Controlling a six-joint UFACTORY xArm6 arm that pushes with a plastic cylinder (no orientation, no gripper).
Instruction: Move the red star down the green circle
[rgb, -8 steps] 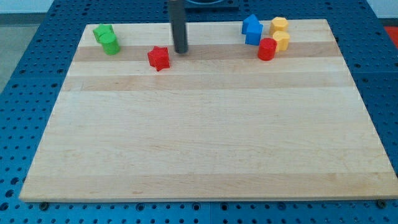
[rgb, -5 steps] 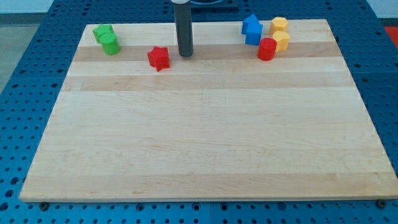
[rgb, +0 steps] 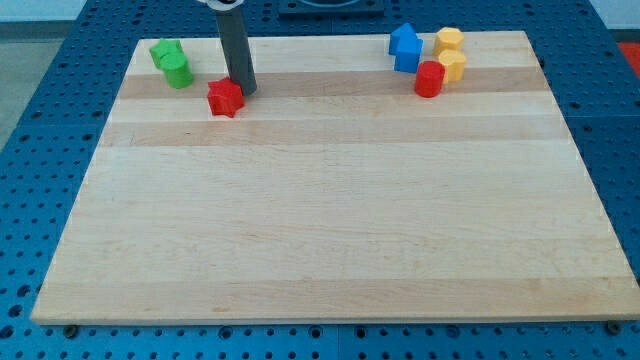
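Note:
The red star (rgb: 225, 98) lies on the wooden board (rgb: 330, 200) near the view's top left. My tip (rgb: 242, 91) touches its upper right side. The green circle (rgb: 178, 72) sits to the star's upper left, with another green block (rgb: 164, 51) pressed against it at the view's top. A gap of bare board separates the star from the green circle.
A cluster sits at the view's top right: two blue blocks (rgb: 405, 47), a red block (rgb: 430, 79) and two yellow blocks (rgb: 449, 41) (rgb: 454, 66). Blue pegboard (rgb: 40, 150) surrounds the board.
My tip moved from the star's right toward the view's left and met the star. The red star slid left and slightly down, closer to the green circle.

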